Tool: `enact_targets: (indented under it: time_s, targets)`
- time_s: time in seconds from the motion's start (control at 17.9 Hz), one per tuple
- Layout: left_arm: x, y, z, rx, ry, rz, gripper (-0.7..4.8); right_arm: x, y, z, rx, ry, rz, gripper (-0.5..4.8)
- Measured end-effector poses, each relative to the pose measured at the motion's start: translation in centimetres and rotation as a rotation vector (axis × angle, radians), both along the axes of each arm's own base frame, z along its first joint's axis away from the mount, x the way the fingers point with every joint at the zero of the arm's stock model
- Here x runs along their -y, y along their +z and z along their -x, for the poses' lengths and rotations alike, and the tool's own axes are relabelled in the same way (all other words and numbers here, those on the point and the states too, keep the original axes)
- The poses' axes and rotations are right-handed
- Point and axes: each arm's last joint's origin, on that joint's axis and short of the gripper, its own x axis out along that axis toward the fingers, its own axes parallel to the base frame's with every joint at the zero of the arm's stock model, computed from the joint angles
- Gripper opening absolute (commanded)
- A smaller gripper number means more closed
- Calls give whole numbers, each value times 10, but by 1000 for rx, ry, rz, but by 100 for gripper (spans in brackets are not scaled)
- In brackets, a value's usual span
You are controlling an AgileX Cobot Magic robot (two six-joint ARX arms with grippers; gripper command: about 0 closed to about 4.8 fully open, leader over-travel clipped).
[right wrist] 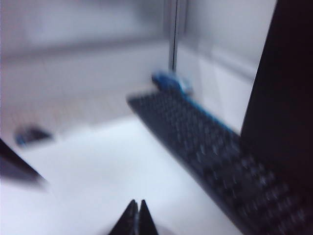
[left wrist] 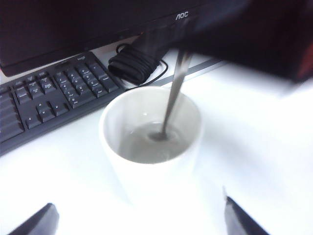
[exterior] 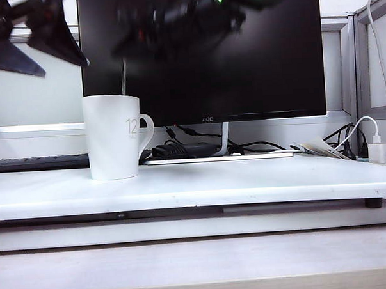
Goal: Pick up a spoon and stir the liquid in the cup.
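Top left of the exterior view, the left tool hangs dark and blurred above the counter, and its wrist view shows its 2 fingertips spread wide, either side of the cup and clear of it. Just to the right stands the cup, tall and white, upright on the counter with its loop handle pointing right and a faint grey "12" on its side. From above, the cup holds a pale greyish liquid low inside, well below the rim. The spoon stands in that liquid, slightly tilted, its thin grey handle rising past the rim; its bowl is under the surface and cannot be made out. In the exterior view that handle pokes up against the black monitor. Above it, a dark smear of arm crosses the screen. The right tool has its fingers pressed together to a point in its own blurred view, with nothing seen between them. A black keyboard lies along the counter beyond it.
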Motion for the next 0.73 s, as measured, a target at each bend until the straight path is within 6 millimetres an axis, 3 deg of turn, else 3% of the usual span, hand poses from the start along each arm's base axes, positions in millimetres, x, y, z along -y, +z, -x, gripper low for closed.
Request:
enact_targets:
  time_s: [0.28, 0.73]
  targets:
    - [11, -27, -28, -56, -64, 9, 479, 7, 28, -7, -147, 17, 4, -5]
    - [13, -29, -33, -38, -62, 17, 479, 1, 11, -15, -182, 44, 28, -5]
